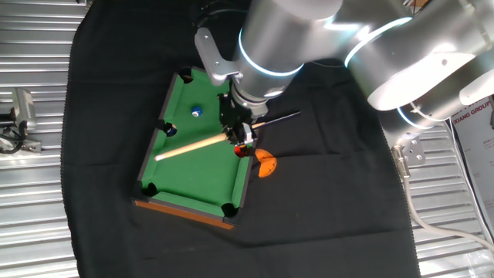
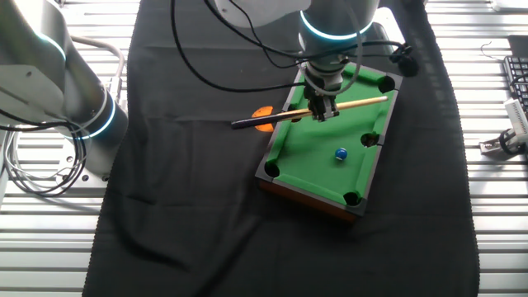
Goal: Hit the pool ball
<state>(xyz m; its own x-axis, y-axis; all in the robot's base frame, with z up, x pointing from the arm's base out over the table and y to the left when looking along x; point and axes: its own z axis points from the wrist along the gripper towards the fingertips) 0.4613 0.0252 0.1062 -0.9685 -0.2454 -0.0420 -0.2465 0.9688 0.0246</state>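
Over the green toy table (image 1: 199, 166), near its long rail: gripper (image 1: 240, 133) clamped on the cue (image 1: 193, 146) around mid-length, keeping it low and level for a strike. Pale tip aimed along the felt, dark butt jutting past the rail. Pool ball (image 1: 197, 111) apart, off the cue's line, on the felt near a side pocket; round, no long axis.

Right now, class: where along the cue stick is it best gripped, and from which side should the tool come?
Grip the cue stick near its dark butt half, coming from above. It lies nearly flat over the toy pool table, so its thin round shaft fits between fingers closing across it. The tool is already shut on it there.
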